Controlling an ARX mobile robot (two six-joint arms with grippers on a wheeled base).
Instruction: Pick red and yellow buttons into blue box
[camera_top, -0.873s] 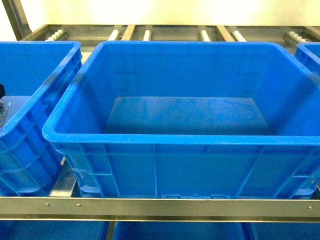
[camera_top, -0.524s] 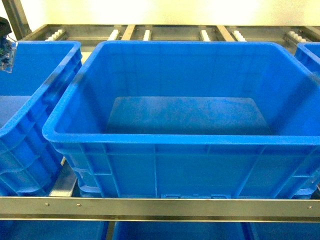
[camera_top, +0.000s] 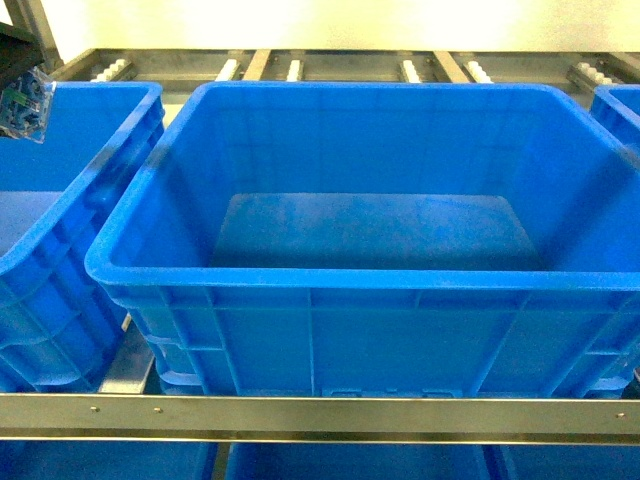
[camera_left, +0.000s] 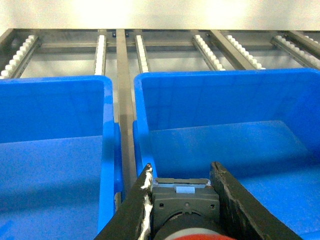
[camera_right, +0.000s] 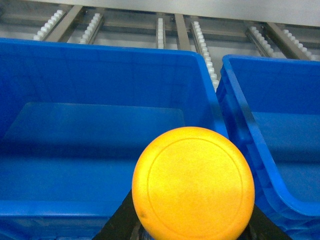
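**Q:** What are the grippers doing?

**A:** In its wrist view the left gripper (camera_left: 182, 200) is clamped on the red button (camera_left: 186, 210), whose grey switch block fills the gap between the two dark fingers (camera_left: 137, 212); a sliver of red cap shows at 6 o'clock. In its own wrist view the right gripper (camera_right: 192, 227) carries the yellow button (camera_right: 193, 182), the orange-yellow cap facing the camera and hiding most of the fingers; only dark edges show at 7 and 5 o'clock.

**Q:** Where do the buttons sit relative to the box?

**A:** The red one hangs near the rail between two bins, the blue box (camera_left: 225, 125) beyond it toward 1 o'clock and a left bin (camera_left: 55, 130) toward 11. The yellow one hangs over the near rim of that box, toward its right corner, with a right bin (camera_right: 280, 115) at 2 o'clock.

**Q:** And from the head?

**A:** The box fills the centre. At 10 o'clock, a dark gripper part with a clear piece shows over the left bin's far wall. Farthest back run the roller tracks (camera_top: 300, 68).
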